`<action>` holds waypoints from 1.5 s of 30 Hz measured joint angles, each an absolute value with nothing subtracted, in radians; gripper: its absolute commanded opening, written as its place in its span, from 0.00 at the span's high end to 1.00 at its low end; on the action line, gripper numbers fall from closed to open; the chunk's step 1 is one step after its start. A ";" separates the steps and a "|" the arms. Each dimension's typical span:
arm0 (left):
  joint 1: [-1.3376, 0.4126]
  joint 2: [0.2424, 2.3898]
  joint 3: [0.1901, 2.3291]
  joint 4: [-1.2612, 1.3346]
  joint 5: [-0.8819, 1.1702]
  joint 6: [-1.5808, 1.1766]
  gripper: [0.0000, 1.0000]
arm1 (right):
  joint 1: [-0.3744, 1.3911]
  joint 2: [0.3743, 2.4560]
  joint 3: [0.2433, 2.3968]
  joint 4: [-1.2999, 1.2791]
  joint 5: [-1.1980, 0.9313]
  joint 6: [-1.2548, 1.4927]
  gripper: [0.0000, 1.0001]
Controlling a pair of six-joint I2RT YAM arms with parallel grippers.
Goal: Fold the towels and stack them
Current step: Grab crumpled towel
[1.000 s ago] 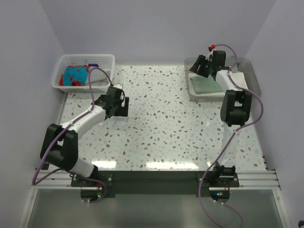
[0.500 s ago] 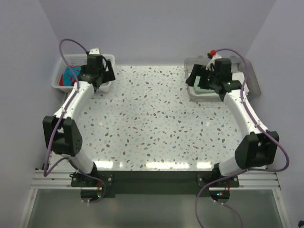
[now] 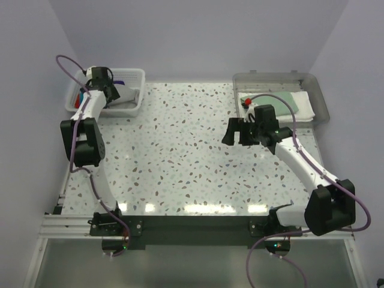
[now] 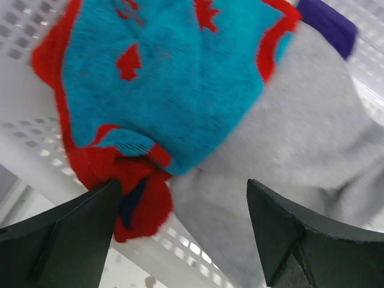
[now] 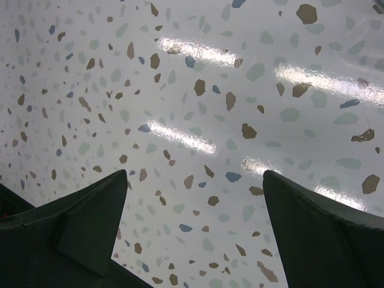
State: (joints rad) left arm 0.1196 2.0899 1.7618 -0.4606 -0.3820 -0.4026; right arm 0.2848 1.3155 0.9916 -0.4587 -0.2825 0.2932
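At the far-left corner of the surface (image 3: 180,156), the left gripper (image 4: 183,191) is over the white slatted basket (image 3: 137,75). Jaws spread wide, nothing between them. Directly beneath lies the turquoise-and-red patterned towel (image 4: 180,78), crumpled, its red edge against the basket wall. It rests on top of the grey towel (image 4: 288,138). The dark purple towel (image 4: 329,24) shows only as a corner beyond the grey one (rest hidden). Contact between jaws and cloth: cannot tell from this angle.

The right gripper (image 5: 195,177) hangs above the speckled surface, right of centre, apart from the clear tray (image 3: 318,99) at the far-right corner. Jaws wide apart, holding nothing. Inside the tray the pale mint green towel (image 3: 283,99) lies flat, with the white towel (image 3: 304,107) underneath it.
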 measured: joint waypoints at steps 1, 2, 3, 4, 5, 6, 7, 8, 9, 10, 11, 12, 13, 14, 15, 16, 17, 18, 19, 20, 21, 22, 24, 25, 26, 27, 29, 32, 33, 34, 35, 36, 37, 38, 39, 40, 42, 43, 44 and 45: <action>0.130 2.098 1.762 -0.454 -0.399 -0.403 0.11 | 0.288 1.313 0.988 -0.454 -0.289 0.292 0.02; 0.139 2.106 1.766 -0.448 -0.413 -0.403 0.12 | 0.290 1.313 0.983 -0.450 -0.298 0.290 0.02; 0.147 2.115 1.776 -0.442 -0.426 -0.403 0.12 | 0.291 1.313 0.977 -0.445 -0.306 0.287 0.01; 0.153 2.124 1.784 -0.436 -0.433 -0.403 0.12 | 0.292 1.313 0.969 -0.442 -0.309 0.286 0.01; 0.159 2.137 1.798 -0.429 -0.441 -0.402 0.13 | 0.292 1.313 0.959 -0.440 -0.310 0.285 0.02; 0.164 2.151 1.815 -0.423 -0.448 -0.402 0.13 | 0.292 1.314 0.952 -0.440 -0.311 0.284 0.02; 0.167 2.169 1.836 -0.419 -0.454 -0.402 0.14 | 0.292 1.315 0.944 -0.439 -0.314 0.283 0.01; 0.170 2.186 1.855 -0.413 -0.458 -0.401 0.14 | 0.292 1.318 0.938 -0.440 -0.315 0.282 0.02; 0.172 2.207 1.874 -0.411 -0.460 -0.401 0.16 | 0.292 1.321 0.934 -0.440 -0.317 0.282 0.01; 0.175 2.228 1.892 -0.408 -0.460 -0.401 0.18 | 0.292 1.325 0.931 -0.439 -0.322 0.281 0.02; 0.176 2.248 1.906 -0.406 -0.459 -0.400 0.20 | 0.292 1.330 0.930 -0.439 -0.327 0.279 0.02; 0.178 2.263 1.916 -0.405 -0.458 -0.400 0.24 | 0.292 1.335 0.928 -0.435 -0.331 0.279 0.01; 0.179 2.281 1.928 -0.405 -0.455 -0.398 0.40 | 0.292 1.338 0.926 -0.431 -0.332 0.279 0.01; 0.181 2.297 1.935 -0.405 -0.451 -0.400 0.48 | 0.292 1.343 0.925 -0.429 -0.333 0.279 0.02; 0.183 2.310 1.940 -0.404 -0.448 -0.394 0.57 | 0.292 1.348 0.925 -0.427 -0.334 0.279 0.02; 0.183 2.317 1.940 -0.400 -0.443 -0.387 0.72 | 0.292 1.354 0.925 -0.423 -0.336 0.279 0.01; 0.183 2.319 1.940 -0.397 -0.440 -0.384 0.80 | 0.292 1.358 0.925 -0.420 -0.337 0.279 0.02; 0.183 2.319 1.940 -0.391 -0.436 -0.374 0.91 | 0.292 1.365 0.925 -0.418 -0.342 0.279 0.02; 0.183 2.314 1.940 -0.383 -0.434 -0.367 0.95 | 0.292 1.370 0.925 -0.416 -0.345 0.279 0.02; 0.183 2.308 1.939 -0.379 -0.432 -0.356 0.99 | 0.292 1.374 0.925 -0.415 -0.349 0.279 0.02; 0.183 2.299 1.934 -0.376 -0.431 -0.347 1.00 | 0.292 1.375 0.925 -0.413 -0.352 0.279 0.02; 0.183 2.287 1.930 -0.374 -0.430 -0.342 1.00 | 0.292 1.375 0.925 -0.411 -0.355 0.279 0.02; 0.183 2.255 1.919 -0.365 -0.431 -0.329 1.00 | 0.292 1.375 0.925 -0.406 -0.359 0.279 0.02; 0.183 2.234 1.916 -0.364 -0.431 -0.324 1.00 | 0.292 1.375 0.925 -0.405 -0.359 0.279 0.02; 0.183 2.210 1.913 -0.363 -0.432 -0.319 1.00 | 0.292 1.375 0.925 -0.404 -0.360 0.279 0.02; 0.183 2.182 1.912 -0.359 -0.434 -0.315 1.00 | 0.292 1.375 0.925 -0.403 -0.360 0.279 0.01; 0.183 2.126 1.911 -0.351 -0.437 -0.306 1.00 | 0.292 1.375 0.925 -0.403 -0.360 0.279 0.01; 0.183 2.028 1.912 -0.321 -0.443 -0.294 1.00 | 0.292 1.375 0.925 -0.403 -0.362 0.279 0.01; 0.183 2.002 1.914 -0.314 -0.444 -0.291 1.00 | 0.292 1.375 0.925 -0.403 -0.363 0.280 0.02; 0.183 1.981 1.921 -0.307 -0.444 -0.288 1.00 | 0.292 1.375 0.924 -0.402 -0.363 0.280 0.02; 0.183 1.967 1.930 -0.299 -0.444 -0.284 1.00 | 0.292 1.375 0.924 -0.401 -0.363 0.279 0.02; 0.183 1.961 1.937 -0.294 -0.443 -0.280 1.00 | 0.292 1.375 0.923 -0.398 -0.366 0.279 0.01; 0.183 1.958 1.946 -0.289 -0.439 -0.275 1.00 | 0.292 1.375 0.921 -0.395 -0.369 0.279 0.02; 0.183 1.958 1.952 -0.284 -0.429 -0.271 1.00 | 0.292 1.375 0.918 -0.393 -0.372 0.280 0.02; 0.184 1.962 1.955 -0.285 -0.407 -0.268 0.99 | 0.292 1.375 0.913 -0.390 -0.378 0.280 0.02; 0.184 1.969 1.955 -0.286 -0.374 -0.268 0.96 | 0.292 1.375 0.908 -0.387 -0.383 0.280 0.02; 0.182 1.996 1.954 -0.287 -0.302 -0.267 0.86 | 0.292 1.375 0.895 -0.384 -0.389 0.280 0.02; 0.178 2.012 1.950 -0.289 -0.263 -0.263 0.84 | 0.292 1.375 0.889 -0.382 -0.391 0.280 0.01; 0.172 2.027 1.944 -0.293 -0.230 -0.261 0.83 | 0.292 1.375 0.884 -0.382 -0.393 0.280 0.02; 0.163 2.039 1.932 -0.295 -0.203 -0.257 0.79 | 0.292 1.375 0.881 -0.382 -0.394 0.280 0.02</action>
State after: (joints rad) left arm 0.1627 2.0388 1.9316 -0.2947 -0.2031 -0.2565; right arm 0.2924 1.3750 0.8806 -0.3817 -0.3939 0.2802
